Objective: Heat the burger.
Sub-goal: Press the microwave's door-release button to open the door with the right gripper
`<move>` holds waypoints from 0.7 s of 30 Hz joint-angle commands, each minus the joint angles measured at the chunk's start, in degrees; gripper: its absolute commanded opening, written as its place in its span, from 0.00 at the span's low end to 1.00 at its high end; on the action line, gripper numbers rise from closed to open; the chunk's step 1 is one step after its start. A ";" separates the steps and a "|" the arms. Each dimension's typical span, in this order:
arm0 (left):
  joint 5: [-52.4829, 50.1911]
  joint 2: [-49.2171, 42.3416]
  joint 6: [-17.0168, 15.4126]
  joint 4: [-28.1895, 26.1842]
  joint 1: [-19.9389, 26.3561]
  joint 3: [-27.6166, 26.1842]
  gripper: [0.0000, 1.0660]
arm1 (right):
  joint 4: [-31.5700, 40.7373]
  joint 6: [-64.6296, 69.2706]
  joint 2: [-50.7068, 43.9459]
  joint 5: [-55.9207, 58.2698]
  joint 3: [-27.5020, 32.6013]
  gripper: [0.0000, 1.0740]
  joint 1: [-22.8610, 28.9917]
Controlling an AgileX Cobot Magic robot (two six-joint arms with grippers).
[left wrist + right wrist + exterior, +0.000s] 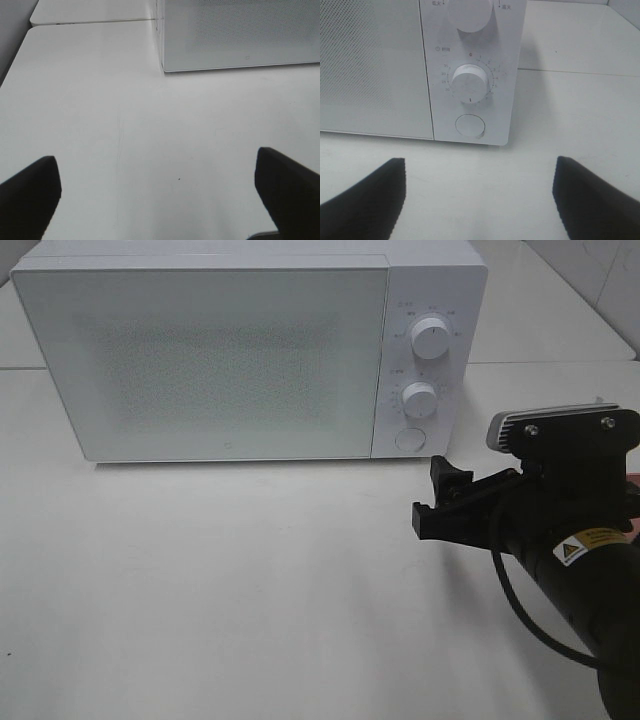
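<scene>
The burger is out of view in every frame. A white microwave [200, 360] stands at the back of the table with its door shut, and its frosted front hides the inside. My right gripper [437, 498] is open and empty, low over the table a short way in front of the control panel. In the right wrist view, the right gripper [479, 190] faces the lower knob [470, 82] and the round button [470, 126]. My left gripper [156, 170] is open and empty over bare table, with the microwave's left corner [165, 65] ahead of it.
The control panel carries an upper knob [431, 339], a lower knob [419, 399] and a round button [409, 438]. The white table [220, 580] stretches in front of the microwave. A seam to a second tabletop [90, 21] runs behind.
</scene>
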 commanded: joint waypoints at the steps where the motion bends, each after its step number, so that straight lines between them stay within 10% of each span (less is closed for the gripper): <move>1: -0.80 -1.38 -0.23 -0.46 0.06 0.23 0.92 | -0.29 4.18 -0.06 -0.74 -0.11 0.71 0.29; 21: -0.80 -1.38 -0.23 -0.46 0.06 0.23 0.92 | -0.29 55.00 -0.06 2.64 -0.11 0.66 0.29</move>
